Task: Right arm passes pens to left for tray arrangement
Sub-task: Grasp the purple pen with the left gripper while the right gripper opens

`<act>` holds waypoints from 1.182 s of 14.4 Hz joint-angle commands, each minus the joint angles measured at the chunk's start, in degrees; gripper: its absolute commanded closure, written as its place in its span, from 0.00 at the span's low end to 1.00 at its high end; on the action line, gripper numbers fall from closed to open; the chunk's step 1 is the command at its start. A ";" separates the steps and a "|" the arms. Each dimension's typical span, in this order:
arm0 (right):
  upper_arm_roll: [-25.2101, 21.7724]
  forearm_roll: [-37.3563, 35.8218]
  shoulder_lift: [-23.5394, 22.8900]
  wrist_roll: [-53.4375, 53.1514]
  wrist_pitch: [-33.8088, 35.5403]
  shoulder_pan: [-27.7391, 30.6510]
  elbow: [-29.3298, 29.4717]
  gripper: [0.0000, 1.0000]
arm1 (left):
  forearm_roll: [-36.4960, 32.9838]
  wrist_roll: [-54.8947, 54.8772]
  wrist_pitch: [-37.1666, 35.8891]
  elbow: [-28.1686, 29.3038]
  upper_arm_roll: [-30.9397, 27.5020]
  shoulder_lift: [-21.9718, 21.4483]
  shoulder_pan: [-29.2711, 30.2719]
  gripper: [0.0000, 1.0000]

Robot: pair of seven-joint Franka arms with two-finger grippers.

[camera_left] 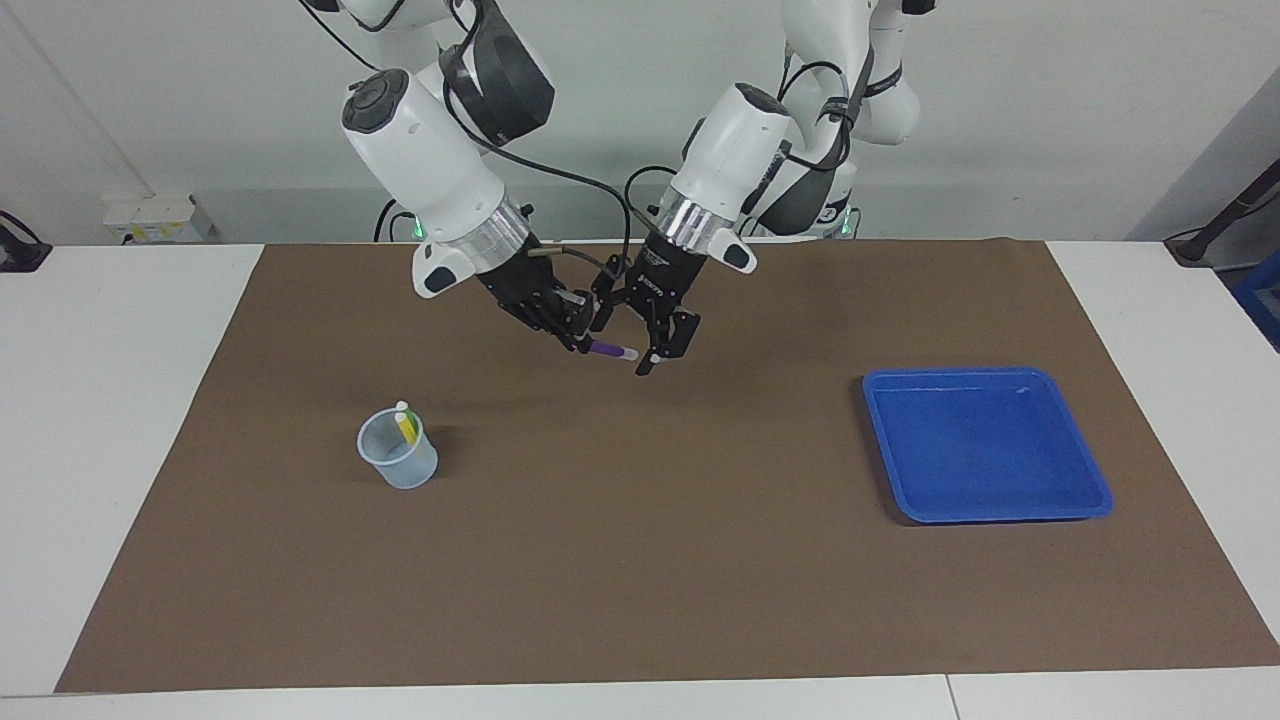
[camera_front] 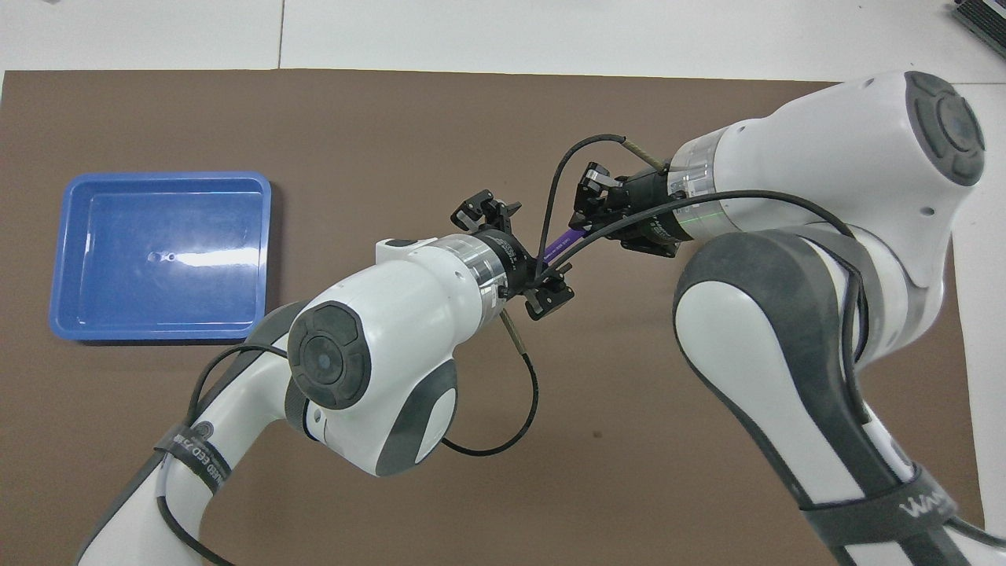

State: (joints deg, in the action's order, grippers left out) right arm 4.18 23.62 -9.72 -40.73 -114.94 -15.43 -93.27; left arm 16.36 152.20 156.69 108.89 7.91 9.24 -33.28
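Two grippers meet above the brown mat: the right gripper (camera_left: 578,345) clenched on the purple pen (camera_left: 610,351), the left gripper (camera_left: 630,335) spread wide around its pale tip, blue tray (camera_left: 1090,480) lying toward the left arm's end of the worktop.

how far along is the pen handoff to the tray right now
Done: nothing yet; the blue tray holds no pens. In hand: the right gripper is shut on the purple pen above the mat, and the open left gripper brackets its pale tip, not yet closed. Left: this handoff and placement, then the yellow pen and green pen in the cup.
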 commanded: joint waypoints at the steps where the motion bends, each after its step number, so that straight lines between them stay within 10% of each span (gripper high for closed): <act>1: 0.21 1.08 0.32 -0.49 -0.73 0.23 -0.42 0.86 | -1.68 0.91 2.30 -1.49 0.09 2.53 0.23 0.01; 9: 0.21 0.99 0.40 -0.40 -0.73 0.23 -0.42 0.86 | -6.95 0.82 2.05 -3.42 0.00 3.68 0.59 0.35; 17: 0.21 0.90 0.32 -0.31 -0.64 0.23 -0.42 0.86 | -11.97 -1.98 1.26 -3.69 0.18 3.68 -0.03 1.00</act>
State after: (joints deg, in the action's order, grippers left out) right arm 4.30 23.63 -9.76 -40.74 -116.57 -15.50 -93.06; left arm 5.74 151.58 158.37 106.99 8.73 11.94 -33.46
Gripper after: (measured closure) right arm 0.819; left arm 0.806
